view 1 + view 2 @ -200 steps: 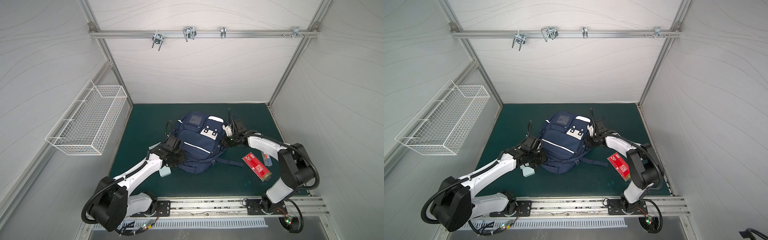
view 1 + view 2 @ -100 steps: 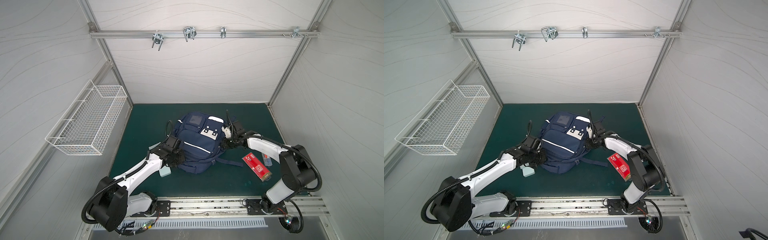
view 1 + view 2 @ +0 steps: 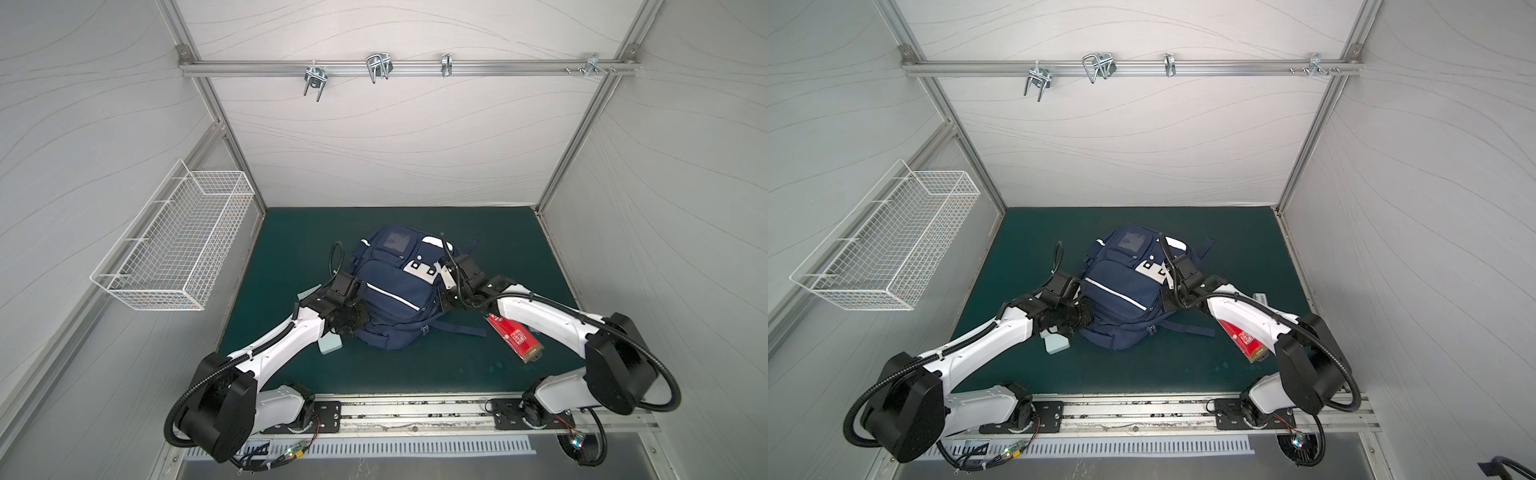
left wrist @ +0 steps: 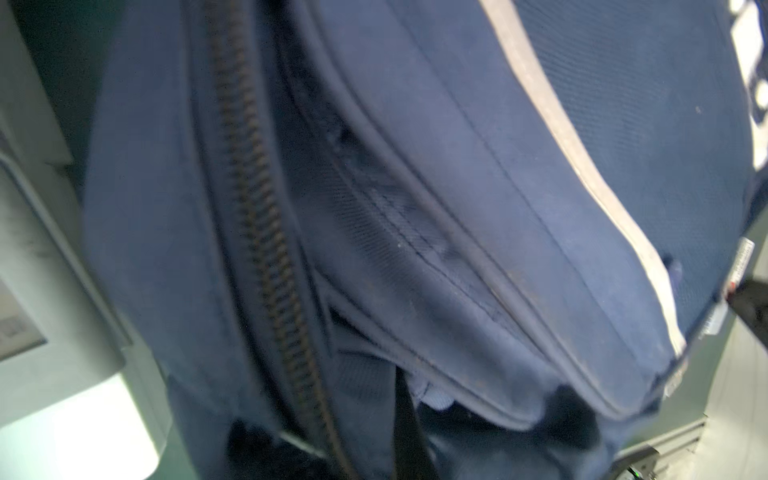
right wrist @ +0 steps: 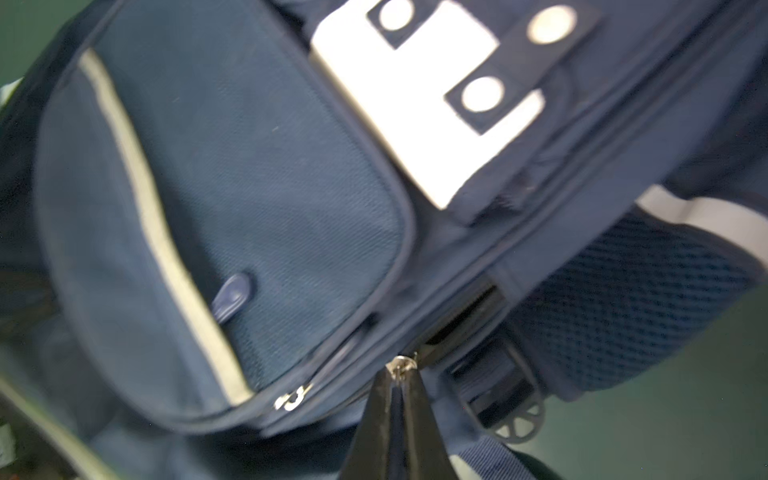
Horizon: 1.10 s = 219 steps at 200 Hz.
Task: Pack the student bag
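White wave-textured walls (image 3: 395, 145) enclose the cell; a metal rail (image 3: 498, 66) across the back wall carries hooks (image 3: 377, 68); a white wire basket (image 3: 174, 245) hangs on the left-hand wall; the counter (image 3: 415, 365) is dark green; the light is even.

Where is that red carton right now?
In both top views the red carton lies on the green mat, right of the student bag, partly tucked under the right arm.

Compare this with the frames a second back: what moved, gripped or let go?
The right pincer closed its jaws onto the small metal zipper pull at the student bag's side; the arm drew back toward the front. Unchanged: the left pincer shut against the bag's other side, the red package and pale box.
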Motion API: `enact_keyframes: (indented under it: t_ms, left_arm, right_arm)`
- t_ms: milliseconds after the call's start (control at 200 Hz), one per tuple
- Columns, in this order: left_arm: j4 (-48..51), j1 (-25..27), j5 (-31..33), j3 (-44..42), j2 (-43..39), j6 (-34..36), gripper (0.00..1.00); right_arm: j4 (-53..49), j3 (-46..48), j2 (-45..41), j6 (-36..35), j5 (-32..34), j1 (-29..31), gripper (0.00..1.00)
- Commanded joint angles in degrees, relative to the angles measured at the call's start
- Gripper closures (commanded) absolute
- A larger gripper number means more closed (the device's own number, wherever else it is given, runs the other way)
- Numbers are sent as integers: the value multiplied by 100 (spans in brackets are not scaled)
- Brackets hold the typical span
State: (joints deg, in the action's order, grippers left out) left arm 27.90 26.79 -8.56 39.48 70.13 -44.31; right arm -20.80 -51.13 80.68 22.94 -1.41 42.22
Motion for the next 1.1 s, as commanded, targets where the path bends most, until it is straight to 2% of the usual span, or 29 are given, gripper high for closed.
enact_keyframes:
  t_ms: [0, 125, 270, 360, 400, 475, 570, 590, 620, 765, 940, 1090]
  left_arm:
    - [-802, -9, -147, -118, -64, -305, 100]
    - [-1173, -9, -279, -342, -224, -589, 100]
    - [-1165, -14, -386, -339, -346, -728, 100]
    - [-820, -11, -292, -151, -460, -596, 64]
    - [-555, -6, -161, -23, -540, -528, 53]
    - [-109, -13, 125, 236, -703, -409, 42]
    - [124, -9, 288, 463, -777, -364, 37]
    - [166, -15, 300, 524, -759, -357, 31]
    - [248, -7, 324, 598, -711, -334, 28]
    - [122, 2, 99, 615, -469, -393, 26]
    - [-691, 2, -500, 379, 32, -670, 38]
    - [-946, 2, -616, 501, 216, -841, 39]
  right_arm:
    - [291, 303, -295, 907, -281, 510, 100]
    - [526, 451, -330, 1368, -98, 1053, 100]
    - [312, 348, -211, 1450, 188, 1396, 100]
    - [257, 415, -308, 1509, 306, 1468, 100]
    - [232, 490, -402, 1548, 387, 1479, 100]
    - [156, 583, -634, 1586, 585, 1482, 100]
    - [133, 647, -820, 1630, 709, 1474, 100]
    - [132, 635, -834, 1623, 713, 1469, 100]
    - [130, 631, -835, 1617, 714, 1470, 100]
    - [298, 706, -863, 1600, 677, 1481, 100]
    - [480, 818, -958, 1680, 668, 1511, 100]
    - [488, 824, -965, 1690, 672, 1533, 100]
